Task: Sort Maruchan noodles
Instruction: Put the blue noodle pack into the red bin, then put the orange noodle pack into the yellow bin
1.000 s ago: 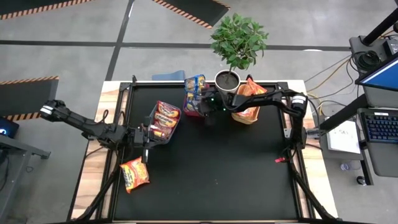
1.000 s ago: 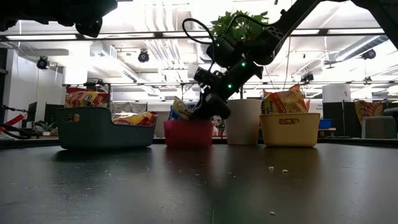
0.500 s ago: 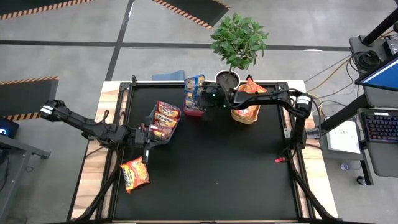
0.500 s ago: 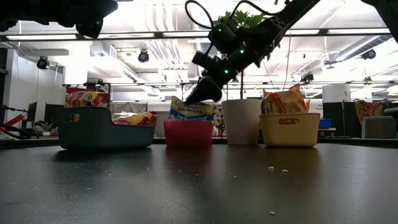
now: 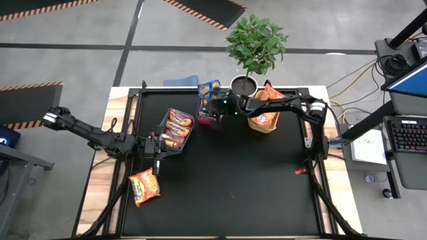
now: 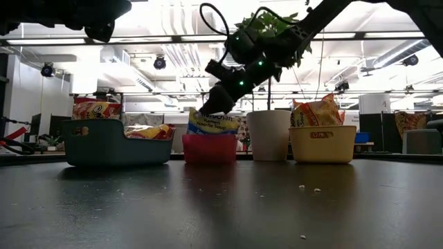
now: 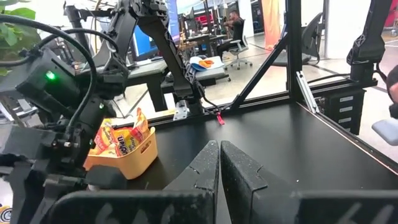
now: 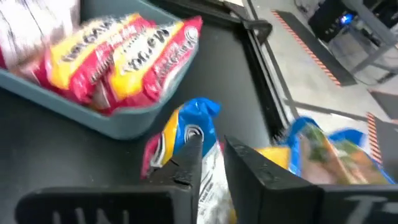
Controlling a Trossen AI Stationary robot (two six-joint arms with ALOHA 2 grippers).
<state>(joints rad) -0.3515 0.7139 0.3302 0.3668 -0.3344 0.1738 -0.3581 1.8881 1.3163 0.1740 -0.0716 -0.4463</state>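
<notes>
The blue-yellow packet [image 6: 214,123] stands upright in the red bin [image 6: 209,149], its top edge poking above the rim. Seen from above, with twelve o'clock at the table's far edge by the plant pot [image 5: 244,85], this bin sits at about twelve o'clock. The right gripper [image 6: 214,106] is directly on top of the packet. In the right wrist view its fingers [image 8: 188,163] are drawn narrow with the wrapper's edge between them, which reads as a pinch on the packet rather than a free hover. Another blue wrapper shows in the same bin beside it. At ten o'clock the teal bin [image 6: 111,145] holds several red-maroon packets, and at one o'clock the yellow bin [image 6: 322,144] is heaped with orange ones. So three colour groups look settled in their own containers. One orange packet [image 5: 144,187] lies loose at eight o'clock, wholly on the black table [image 5: 227,193] mat, well apart from every bin. The left gripper [image 5: 155,148] waits at nine o'clock, just beside the teal bin, with its fingers pressed together on nothing. By my reckoning the sort is nearly done. What remains is to let the blue packet go into the red bin and to bring in the stray. The stray's colours suggest it goes in the yellow bin.
</notes>
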